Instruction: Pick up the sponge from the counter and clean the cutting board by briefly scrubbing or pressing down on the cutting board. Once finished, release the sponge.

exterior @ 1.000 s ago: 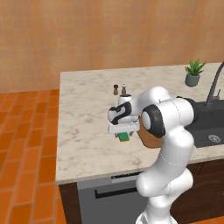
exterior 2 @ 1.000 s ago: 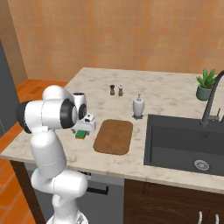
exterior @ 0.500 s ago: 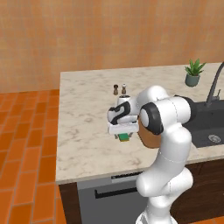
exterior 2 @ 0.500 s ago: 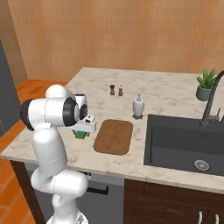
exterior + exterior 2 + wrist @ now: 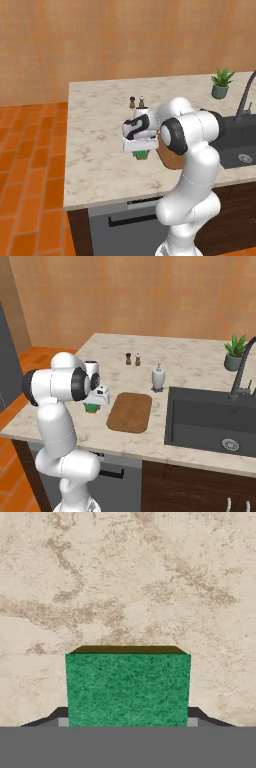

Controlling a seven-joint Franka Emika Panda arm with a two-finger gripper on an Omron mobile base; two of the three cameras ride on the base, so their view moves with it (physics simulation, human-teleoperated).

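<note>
My gripper is shut on the green sponge, whose yellowish layer shows along its far edge. A dark fingertip peeks out on each side of it. In the base views the sponge sits under the hand just above the marble counter, left of the brown cutting board. From the left, the sponge hangs below the hand, and the arm hides most of the board. I cannot tell whether the sponge touches the counter.
Two small shakers stand behind the board, and a white soap dispenser by its far right corner. The dark sink with its faucet lies to the right, a potted plant behind it.
Hardly anything differs; the hand stays over the same spot left of the board with the sponge between its fingers.
</note>
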